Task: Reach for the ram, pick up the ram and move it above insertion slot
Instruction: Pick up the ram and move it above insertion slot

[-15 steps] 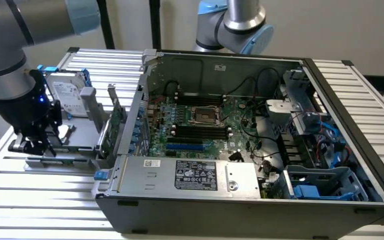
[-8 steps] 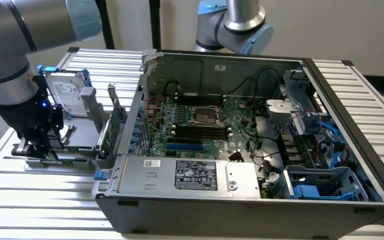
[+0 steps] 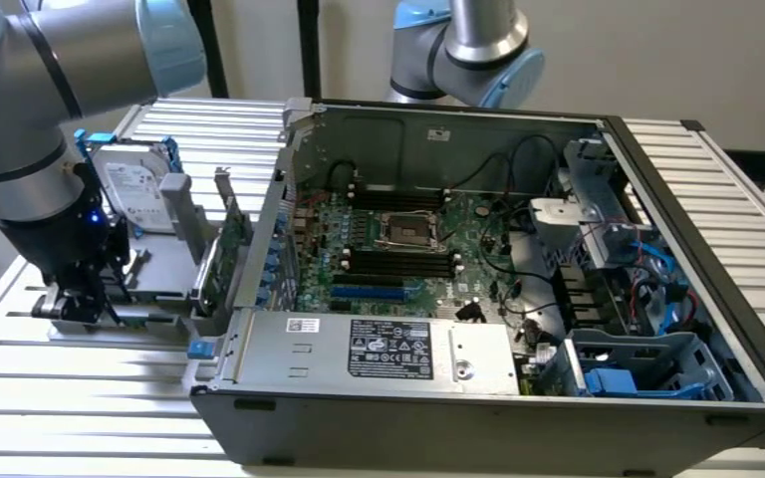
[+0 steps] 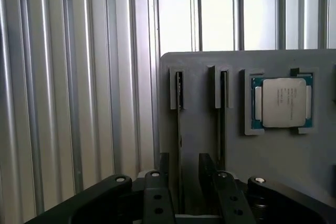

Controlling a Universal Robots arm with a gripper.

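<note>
The gripper (image 4: 185,167) hangs low over a grey holder block (image 4: 273,156), its two black fingers (image 4: 209,174) spread apart. The ram (image 4: 179,124) stands on edge in a groove of the block and runs between the fingers, nearer one than the other, not yet pinched. The insertion slot (image 3: 402,261) lies well away from the gripper, inside the open computer case (image 3: 489,428). Closing off-centre would likely let one finger push first, tilting or jamming the stick in its groove.

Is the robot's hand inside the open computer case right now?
No, the hand hangs outside the computer case, low over the gray parts holder at the exterior view's left.
</note>
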